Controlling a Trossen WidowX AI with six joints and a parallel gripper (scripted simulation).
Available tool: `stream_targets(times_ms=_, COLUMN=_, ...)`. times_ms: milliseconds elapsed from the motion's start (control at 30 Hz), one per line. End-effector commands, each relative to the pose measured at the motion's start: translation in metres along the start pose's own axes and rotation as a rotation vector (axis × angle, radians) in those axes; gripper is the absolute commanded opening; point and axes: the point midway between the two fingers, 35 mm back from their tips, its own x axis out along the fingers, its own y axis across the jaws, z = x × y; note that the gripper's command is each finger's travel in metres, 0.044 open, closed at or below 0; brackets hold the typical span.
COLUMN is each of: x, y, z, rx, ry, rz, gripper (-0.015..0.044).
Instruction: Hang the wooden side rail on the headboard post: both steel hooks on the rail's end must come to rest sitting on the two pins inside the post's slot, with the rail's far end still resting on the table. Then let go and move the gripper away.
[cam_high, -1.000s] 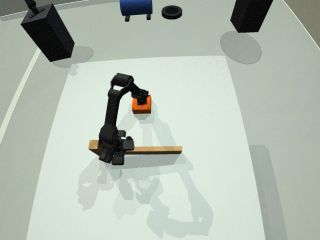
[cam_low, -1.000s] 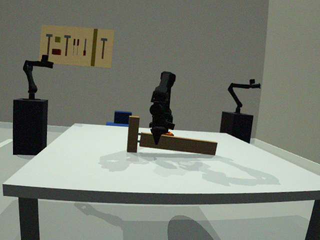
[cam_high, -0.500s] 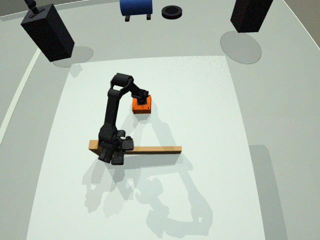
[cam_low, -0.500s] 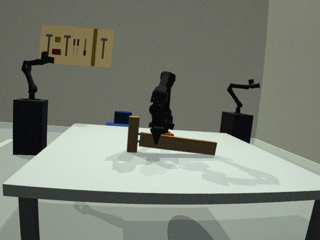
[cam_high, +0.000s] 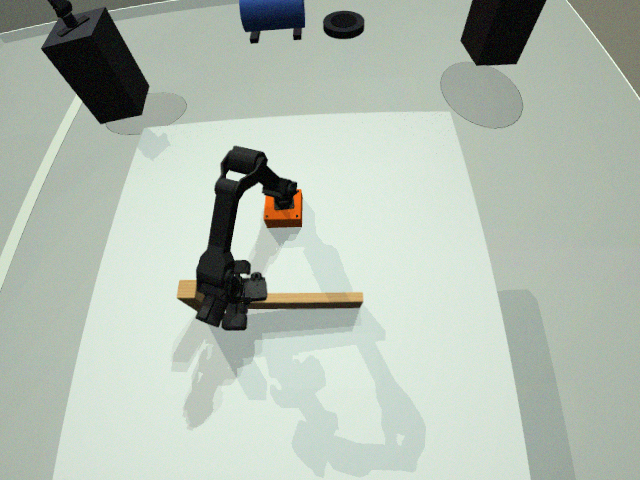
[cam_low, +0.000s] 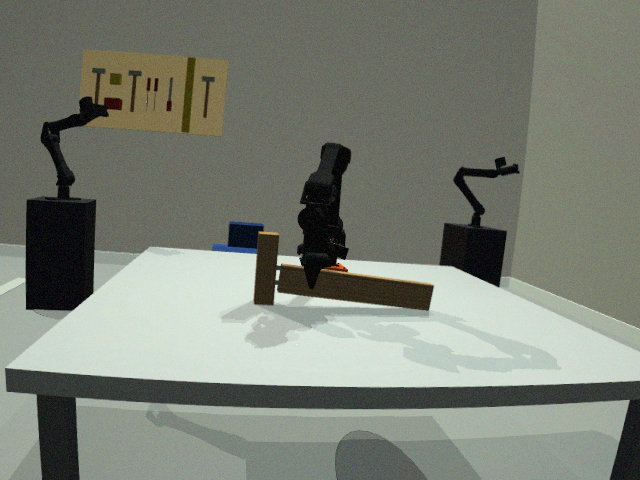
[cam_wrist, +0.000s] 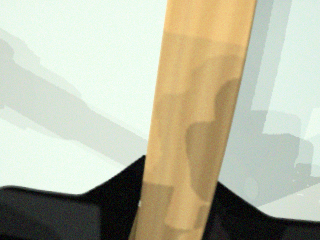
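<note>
The wooden side rail (cam_high: 320, 298) (cam_low: 377, 290) (cam_wrist: 205, 50) slopes down from its hook end to its far end, which appears to touch the table. The headboard post (cam_high: 187, 290) (cam_low: 266, 268) stands upright at the left. Two grey steel hooks, the upper hook (cam_low: 279, 267) and the lower hook (cam_low: 277, 282), span a narrow gap between the rail's end and the post. The slot and pins are hidden, so whether the hooks sit on the pins cannot be told. My gripper (cam_low: 311, 281) (cam_wrist: 167, 163) is shut on the rail near its hook end, fingers on both sides.
The arm's orange base (cam_high: 283, 218) stands on the white table (cam_high: 413, 206) behind the rail. Beyond the table are a black pedestal (cam_high: 98, 67) (cam_low: 61, 253) at the left, another pedestal (cam_high: 498, 31) (cam_low: 473, 253) at the right, and a blue cylinder (cam_high: 272, 14).
</note>
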Motion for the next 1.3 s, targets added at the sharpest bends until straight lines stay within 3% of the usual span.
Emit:
stream_targets(times_ms=0, x=-0.0006, y=-0.0002, z=-0.0024, rx=0.000, ry=0.004, rz=-0.004, gripper=0.0000)
stream_targets(times_ms=1267, x=-0.0021, y=-0.0004, z=-0.0062, rx=0.000, ry=0.005, rz=-0.004, gripper=0.0000)
